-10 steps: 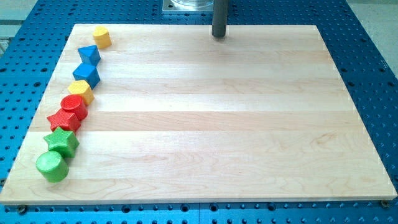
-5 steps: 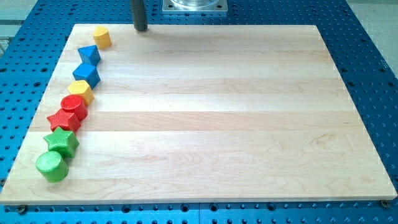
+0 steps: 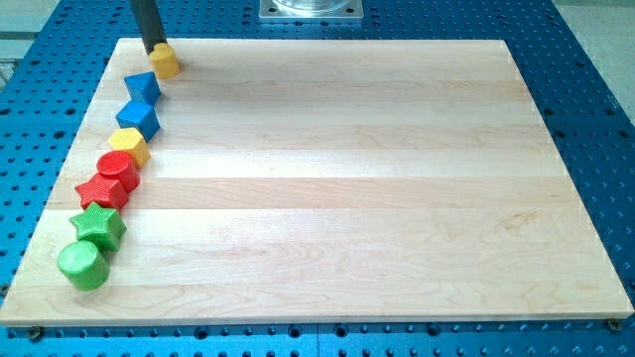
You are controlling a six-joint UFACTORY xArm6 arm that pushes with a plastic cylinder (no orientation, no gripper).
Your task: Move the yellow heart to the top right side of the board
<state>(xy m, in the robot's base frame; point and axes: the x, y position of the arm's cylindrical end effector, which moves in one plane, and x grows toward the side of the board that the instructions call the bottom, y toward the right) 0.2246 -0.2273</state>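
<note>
A small yellow block [image 3: 165, 60], which looks like the heart, sits near the board's top left corner. My tip [image 3: 154, 51] is right at its upper left side and seems to touch it. The rod rises out of the view's top. Below the yellow block a column of blocks runs down the board's left edge: a blue block [image 3: 143, 87], a second blue block [image 3: 138, 118], a second yellow block [image 3: 129, 146], a red block [image 3: 119, 169], a red star-like block [image 3: 101, 188], a green star [image 3: 99, 225] and a green cylinder [image 3: 81, 265].
The wooden board [image 3: 337, 188] lies on a blue perforated table [image 3: 595, 119]. A grey metal base plate [image 3: 310, 10] sits just beyond the board's top edge at the middle.
My tip has swept left along the board's top edge, from the top middle to the yellow block at the top left. The yellow block there has shifted slightly to the right; no other block has visibly moved.
</note>
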